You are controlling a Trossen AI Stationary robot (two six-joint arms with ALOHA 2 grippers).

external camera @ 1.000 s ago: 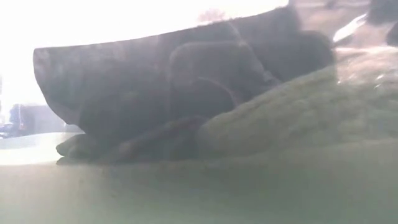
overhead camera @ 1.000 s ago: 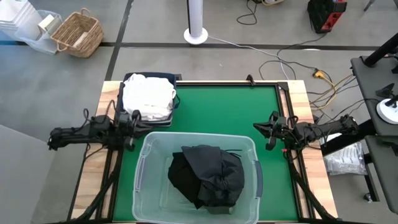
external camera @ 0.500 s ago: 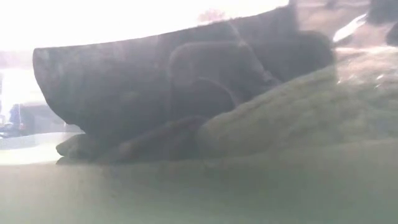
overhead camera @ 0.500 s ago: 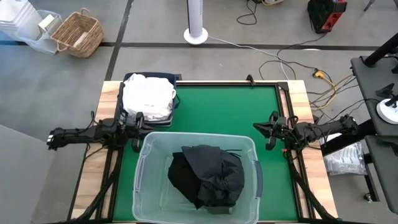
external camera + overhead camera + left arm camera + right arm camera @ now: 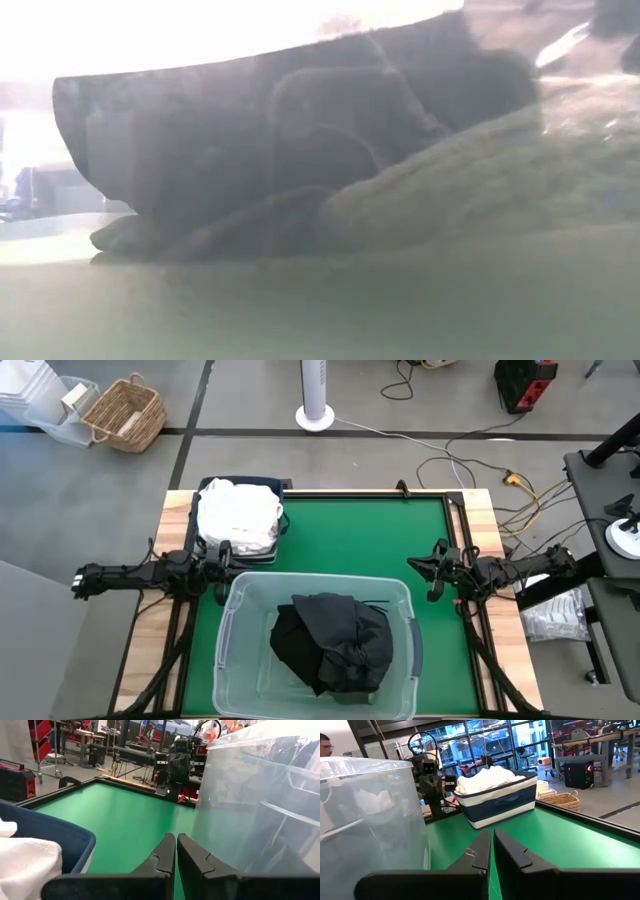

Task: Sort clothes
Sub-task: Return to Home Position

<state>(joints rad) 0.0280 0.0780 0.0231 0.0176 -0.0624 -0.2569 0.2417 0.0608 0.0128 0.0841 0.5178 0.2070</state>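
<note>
Green counter (image 5: 340,530) w/ two containers on it. Navy bin (image 5: 245,483) sits at the far-left corner, heaped w/ white clothes (image 5: 238,515) that rise above its rim. Clear tub (image 5: 228,630) sits at the middle of the near edge and holds a bundle of black clothes (image 5: 335,640), piled toward the tub's right side. No garments lie on the bare green surface.

Left gripper (image 5: 222,553) is held raised at the left edge of the counter, btwn the navy bin and the far-left corner of the clear tub, just beside both. In the left wrist view its fingers (image 5: 165,851) are pressed together w/ nothing btwn them; bin wall (image 5: 50,832) and white cloth (image 5: 20,865) show on one side, tub wall (image 5: 260,795) on the other.

Right gripper (image 5: 420,566) is held raised at the right edge of the counter, pointing inward, near the tub's far-right corner but apart from it. Its fingers (image 5: 481,851) are likewise clenched on nothing, w/ only a thin slit btwn them. Past them: the navy bin (image 5: 500,802) topped w/ white clothes (image 5: 487,776), and the tub wall (image 5: 370,820).

Low view looks through the tub wall: a dark garment mass (image 5: 300,150), blurred, details can't be told.

On the floor beyond the far-left corner: wicker basket (image 5: 125,415).
</note>
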